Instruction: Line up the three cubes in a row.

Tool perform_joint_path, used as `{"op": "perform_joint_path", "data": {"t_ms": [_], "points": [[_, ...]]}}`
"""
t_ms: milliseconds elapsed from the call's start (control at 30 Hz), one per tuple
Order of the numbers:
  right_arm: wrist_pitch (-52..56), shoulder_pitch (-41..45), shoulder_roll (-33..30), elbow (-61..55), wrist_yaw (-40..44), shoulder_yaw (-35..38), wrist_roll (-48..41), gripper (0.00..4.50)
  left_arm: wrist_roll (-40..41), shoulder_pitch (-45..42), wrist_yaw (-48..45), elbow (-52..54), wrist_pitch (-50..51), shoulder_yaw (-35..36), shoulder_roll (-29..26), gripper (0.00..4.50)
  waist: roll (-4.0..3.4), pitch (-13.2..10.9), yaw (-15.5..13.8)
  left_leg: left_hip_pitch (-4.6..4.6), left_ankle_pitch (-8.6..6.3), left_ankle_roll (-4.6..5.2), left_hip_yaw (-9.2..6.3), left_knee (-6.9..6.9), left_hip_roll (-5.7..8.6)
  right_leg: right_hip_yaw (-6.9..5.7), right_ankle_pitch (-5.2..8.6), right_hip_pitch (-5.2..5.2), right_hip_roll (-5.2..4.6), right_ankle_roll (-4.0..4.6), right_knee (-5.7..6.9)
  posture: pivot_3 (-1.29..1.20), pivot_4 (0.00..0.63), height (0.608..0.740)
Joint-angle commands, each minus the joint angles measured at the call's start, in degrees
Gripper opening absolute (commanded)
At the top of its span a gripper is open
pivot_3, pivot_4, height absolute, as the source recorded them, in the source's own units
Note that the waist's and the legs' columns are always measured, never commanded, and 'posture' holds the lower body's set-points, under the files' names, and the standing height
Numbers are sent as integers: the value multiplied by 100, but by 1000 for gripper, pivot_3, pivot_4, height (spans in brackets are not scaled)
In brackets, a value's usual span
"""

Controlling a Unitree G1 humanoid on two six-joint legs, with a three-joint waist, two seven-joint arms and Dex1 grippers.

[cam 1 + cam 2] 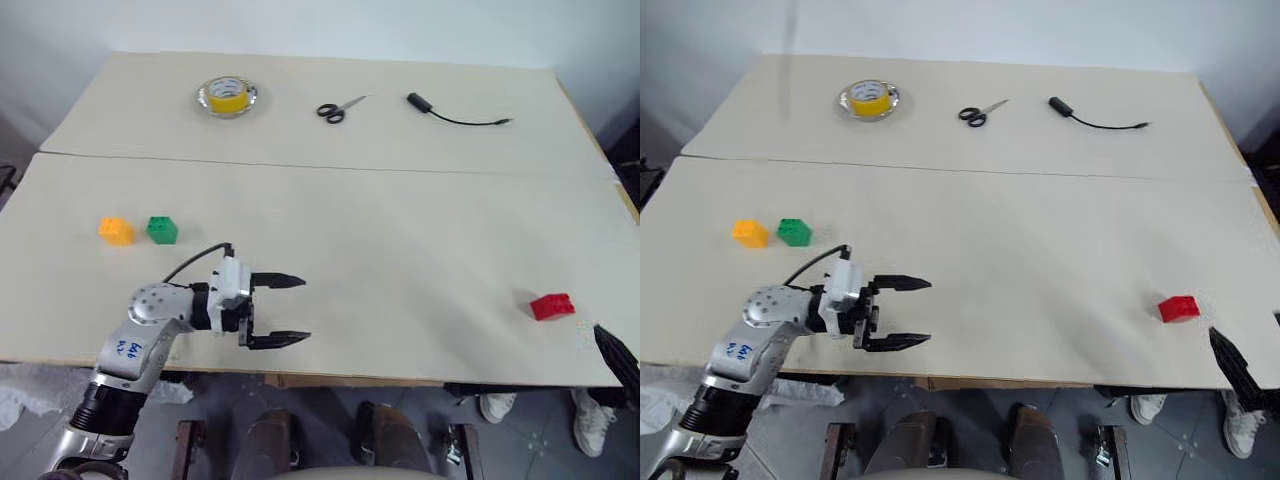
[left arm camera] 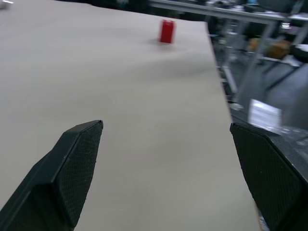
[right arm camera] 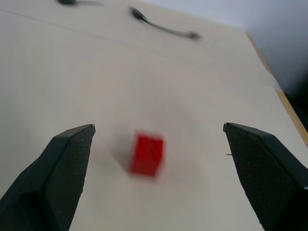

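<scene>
By the surface's near edge the left gripper hovers, fingers spread and empty; the right gripper, likewise wide, faces the red cube near the right edge. The orange cube and green cube sit side by side near the left edge. They look light, hard and slick, best pinched across flat sides.

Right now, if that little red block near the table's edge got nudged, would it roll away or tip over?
The red cube probably slides rather than rolls: its faces look flat. It sits low and squat, so tipping seems unlikely. It looks like small plastic, likely light, and could skid off the table edge nearby.
</scene>
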State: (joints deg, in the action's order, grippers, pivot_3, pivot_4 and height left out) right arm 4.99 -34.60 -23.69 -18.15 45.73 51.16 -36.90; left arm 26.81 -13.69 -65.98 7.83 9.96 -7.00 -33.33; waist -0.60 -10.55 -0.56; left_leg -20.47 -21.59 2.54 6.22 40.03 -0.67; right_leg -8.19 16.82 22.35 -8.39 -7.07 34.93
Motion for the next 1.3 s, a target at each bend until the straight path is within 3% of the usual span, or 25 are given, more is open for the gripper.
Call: {"op": "perform_joint_path", "data": {"t_ms": [33, 167, 400, 733, 867, 1067, 1300], "points": [[-38, 65, -39, 63, -92, -121, -11, 4479, 15, -157, 6, 26, -3, 57, 69, 4500, -3, 0, 60, 12, 0, 0, 8, -4, -2, 12, 1, -1, 1, 0, 6, 0, 150, 740], [762, 254, -464, -132, -378, -272, -345, 4479, 113, -193, 2, 26, 116, 147, 85, 4500, -14, 5, 99, 32, -1, -2, 37, -10, -12, 58, 2, 7, 2, 3, 18, 0, 150, 740], [2834, 1006, -1882, 35, -937, -575, -847, 4479, 40, -126, 120, -8, 36, 293, 149, 4500, -15, 4, 29, 25, -3, 3, 30, -3, -13, 90, 2, 10, -10, 6, 11, 0, 150, 740], [3647, 2052, -2558, 680, -1036, -1666, -204, 4479, -42, 112, 209, 187, -28, 260, 179, 4500, -14, 3, -86, 13, -5, 11, 34, 2, -4, 60, -2, 12, -9, 0, 6, 0, 150, 740], [3649, 2286, -2539, 761, -931, -1862, -67, 3572, -54, 178, 256, 203, -70, 324, 146, 4500, -14, 4, -80, 13, -5, 11, 34, 1, -4, 53, -2, 12, -8, -1, 6, 0, 150, 740], [3491, 2682, -2732, 884, -396, -2194, 75, 1517, -18, 381, 329, 183, -170, 587, 9, 4500, -14, 3, -70, 13, -5, 11, 37, 3, -4, 45, -3, 12, -7, -4, 6, 0, 150, 740], [2442, 4137, -3206, 628, 1266, -3741, 518, 1506, 49, 879, 563, 241, -129, 1089, -134, 4500, -14, 1, 60, 16, -6, 9, 42, -3, -14, 46, -4, 17, -2, -4, 4, 0, 150, 740]]}}
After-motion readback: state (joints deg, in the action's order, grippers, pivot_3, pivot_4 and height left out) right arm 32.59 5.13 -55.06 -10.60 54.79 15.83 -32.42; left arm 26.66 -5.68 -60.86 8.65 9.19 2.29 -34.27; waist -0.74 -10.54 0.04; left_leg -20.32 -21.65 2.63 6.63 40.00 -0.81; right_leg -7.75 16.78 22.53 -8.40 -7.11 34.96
